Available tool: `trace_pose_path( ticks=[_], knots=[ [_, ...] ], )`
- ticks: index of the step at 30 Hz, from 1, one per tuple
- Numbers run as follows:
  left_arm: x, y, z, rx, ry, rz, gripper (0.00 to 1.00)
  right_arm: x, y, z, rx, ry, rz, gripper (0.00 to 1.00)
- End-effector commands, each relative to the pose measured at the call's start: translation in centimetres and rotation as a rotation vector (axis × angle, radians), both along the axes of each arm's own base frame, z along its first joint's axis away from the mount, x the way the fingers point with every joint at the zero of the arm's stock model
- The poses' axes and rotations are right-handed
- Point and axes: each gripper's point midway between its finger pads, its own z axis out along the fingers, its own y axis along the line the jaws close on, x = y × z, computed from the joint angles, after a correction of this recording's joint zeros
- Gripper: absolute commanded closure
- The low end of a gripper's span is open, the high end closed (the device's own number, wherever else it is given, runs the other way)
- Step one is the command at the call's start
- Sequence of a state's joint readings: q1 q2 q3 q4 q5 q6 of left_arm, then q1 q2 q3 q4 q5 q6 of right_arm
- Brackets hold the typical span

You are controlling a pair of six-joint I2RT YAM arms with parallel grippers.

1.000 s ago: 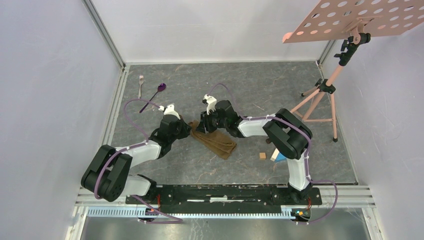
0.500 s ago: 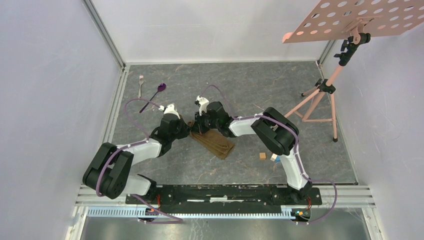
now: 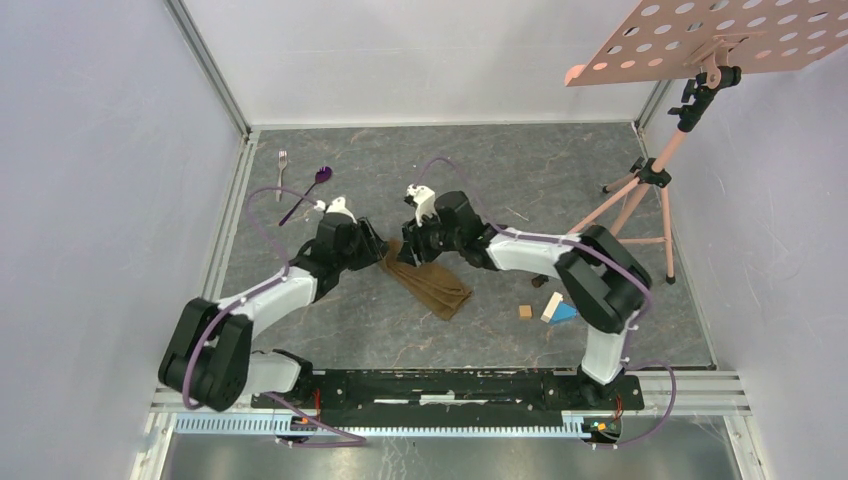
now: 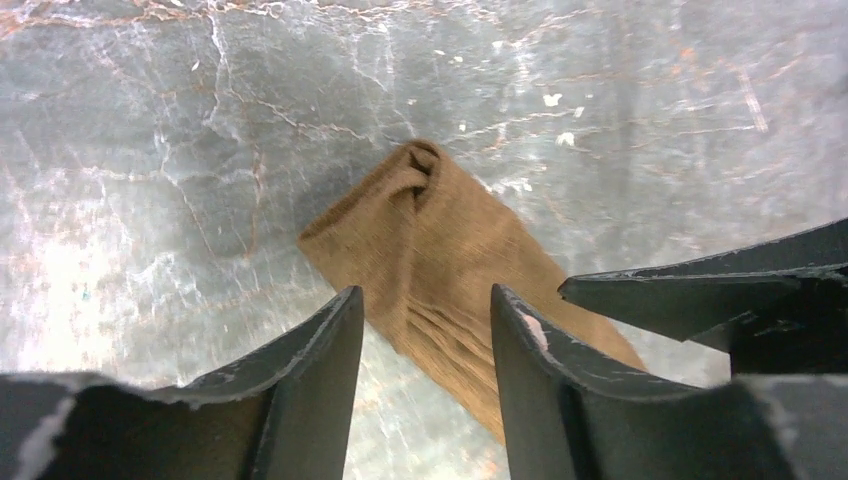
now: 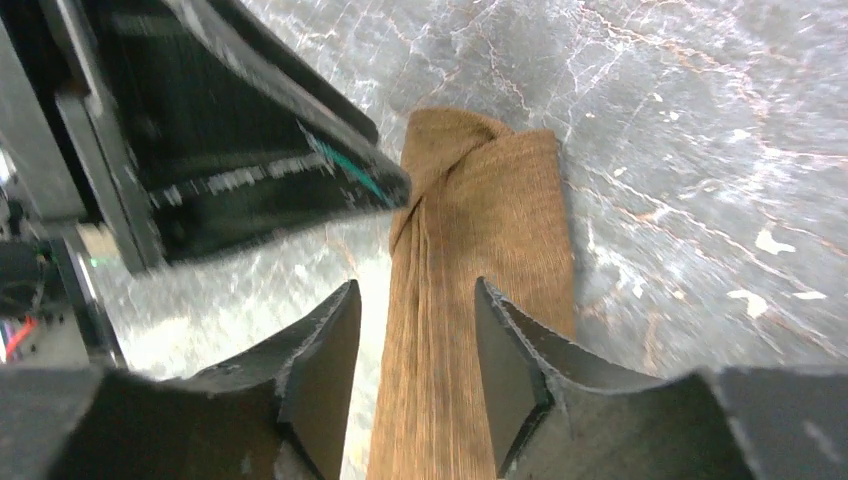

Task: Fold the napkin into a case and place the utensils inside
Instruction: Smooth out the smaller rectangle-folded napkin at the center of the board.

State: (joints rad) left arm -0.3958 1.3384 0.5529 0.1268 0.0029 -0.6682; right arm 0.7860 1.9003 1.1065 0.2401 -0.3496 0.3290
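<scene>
Two grippers are seen, each with two dark, wedge-shaped fingers. The left gripper [image 4: 423, 294] is held with its fingers parted by a moderate gap, and nothing is clasped between them; brown cloth is seen through the gap, beneath the tips. The right gripper [image 5: 416, 285] is likewise parted with nothing gripped, and the cloth is seen running lengthwise between its fingers. Whether any fingertip touches the cloth cannot be told. Both grippers are brought close together, nearly tip to tip, over the same far-left end of the cloth.

One napkin [image 3: 437, 286] is counted. It is soft, finely woven brown cloth, folded into a long narrow strip and laid diagonally near the middle of the table [image 3: 560, 170], a grey surface veined like marble. At the end below the grippers the layers are gathered into a rounded, twisted pucker, and fine lengthwise creases are shown along the strip.

Two utensils are counted: one silver metal fork [image 3: 282, 170] and one spoon [image 3: 311, 189] with a purple bowl and a thin dark handle. They are laid side by side on the bare table near the far-left corner, outside the cloth and well apart from it.

By the right arm one small tan wooden cube [image 3: 524, 311] is seen, with a pale block [image 3: 550, 305] and a blue block [image 3: 566, 313] touching each other just beside it. At the right one tripod stand [image 3: 640, 200] is set, topped by a peach panel [image 3: 700, 40] pierced with round holes.
</scene>
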Motion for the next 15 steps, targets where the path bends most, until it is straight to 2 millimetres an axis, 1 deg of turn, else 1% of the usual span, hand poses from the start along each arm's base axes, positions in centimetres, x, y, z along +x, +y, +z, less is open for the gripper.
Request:
trace_pose_path(
  ticks=[1,2,4,5,7,10,12,15],
  knots=[
    [-1.7,1.0,3.6,-0.069,0.05,0.085,0.4,-1.8,-3.2,1.6,-0.118,-0.175,0.14,0.44],
    [-2.4,1.7,3.3,-0.088,0.094,0.121,0.39,-2.0,-3.6,1.6,-0.152,-0.207,0.157,0.42],
    [-3.8,2.1,2.3,-0.159,0.177,0.157,0.39,-2.0,-4.3,1.7,-0.238,-0.298,0.182,0.41],
    [-4.2,1.8,1.9,-0.208,0.204,0.156,0.39,-2.2,-4.3,1.8,-0.273,-0.34,0.204,0.42],
    [-4.9,0.4,1.6,-0.337,0.262,0.128,0.42,-2.8,-4.1,1.9,-0.35,-0.412,0.232,0.42],
    [-5.1,-1.2,1.8,-0.432,0.296,0.089,0.44,-3.2,-3.7,1.6,-0.447,-0.478,0.257,0.42],
    [-5.1,-1.8,1.7,-0.485,0.309,0.095,0.44,-3.6,-3.6,0.9,-0.494,-0.471,0.273,0.43],
    [-5.2,-2.1,0.8,-0.534,0.336,0.118,0.44,-3.7,-3.8,-0.1,-0.539,-0.483,0.254,0.45]
  ],
)
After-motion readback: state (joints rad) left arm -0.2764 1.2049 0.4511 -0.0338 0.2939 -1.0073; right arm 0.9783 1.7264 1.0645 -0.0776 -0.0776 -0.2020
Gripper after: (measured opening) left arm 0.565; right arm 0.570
